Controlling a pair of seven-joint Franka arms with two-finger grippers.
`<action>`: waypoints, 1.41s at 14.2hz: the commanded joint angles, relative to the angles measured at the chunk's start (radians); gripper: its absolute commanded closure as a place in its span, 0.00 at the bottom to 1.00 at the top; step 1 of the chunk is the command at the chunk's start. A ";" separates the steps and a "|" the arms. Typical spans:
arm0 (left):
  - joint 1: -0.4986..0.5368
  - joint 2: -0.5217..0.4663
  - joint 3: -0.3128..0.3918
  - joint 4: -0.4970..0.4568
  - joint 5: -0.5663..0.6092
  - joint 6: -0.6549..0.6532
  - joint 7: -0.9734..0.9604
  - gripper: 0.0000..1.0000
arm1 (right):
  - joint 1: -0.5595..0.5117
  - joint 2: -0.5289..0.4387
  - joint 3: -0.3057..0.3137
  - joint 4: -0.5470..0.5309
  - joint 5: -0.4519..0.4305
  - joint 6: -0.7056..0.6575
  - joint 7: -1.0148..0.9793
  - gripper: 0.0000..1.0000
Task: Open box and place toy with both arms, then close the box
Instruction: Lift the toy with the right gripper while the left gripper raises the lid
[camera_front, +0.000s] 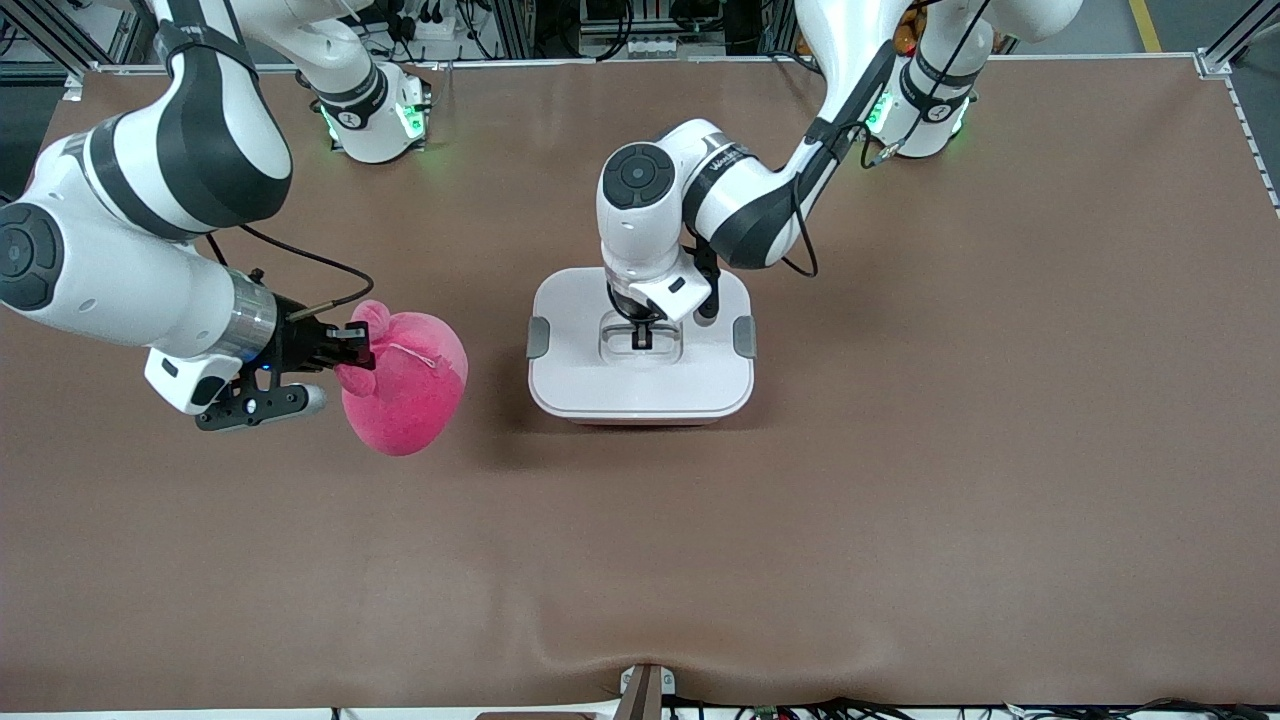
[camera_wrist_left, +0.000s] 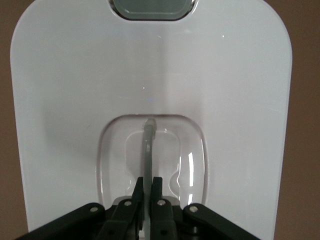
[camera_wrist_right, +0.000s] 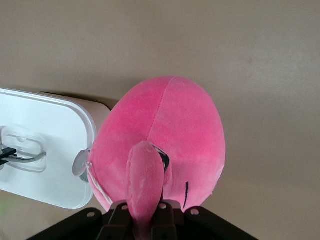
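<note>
1. The box (camera_front: 641, 385) sits mid-table with its white lid (camera_front: 580, 330) on, grey side clips (camera_front: 538, 337) at either short end, and its long axis running from one arm's end of the table to the other.
2. My left gripper (camera_front: 641, 338) is straight above the box's centre, down in the recessed well, its fingers (camera_wrist_left: 136, 197) pinched narrow onto the clear handle (camera_wrist_left: 148, 145). The lift I judge comes next is straight up from there.
3. The toy (camera_front: 408, 385) hangs clear of the table, beside the box toward the right arm's end. My right gripper (camera_front: 352, 352) has it clamped by one floppy ear (camera_wrist_right: 144, 185), with the round body dangling on the box side of the fingers.
4. The right wrist view shows the toy's flank just beside the box's rim, so the lid's path could brush it.
5. Nothing else stands on the brown table (camera_front: 1000, 450) around the box; the toy cannot go in while the lid is on.
</note>
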 joint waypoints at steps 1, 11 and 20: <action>-0.004 -0.027 0.000 -0.018 0.013 -0.003 -0.025 1.00 | -0.007 -0.003 0.005 0.015 0.020 -0.016 -0.008 1.00; -0.007 -0.044 -0.002 -0.021 0.021 -0.003 0.027 1.00 | -0.007 -0.006 0.003 0.015 0.020 -0.016 -0.006 1.00; -0.016 -0.073 -0.023 -0.034 0.039 -0.041 0.035 1.00 | -0.012 -0.006 0.002 0.015 0.020 -0.016 -0.005 1.00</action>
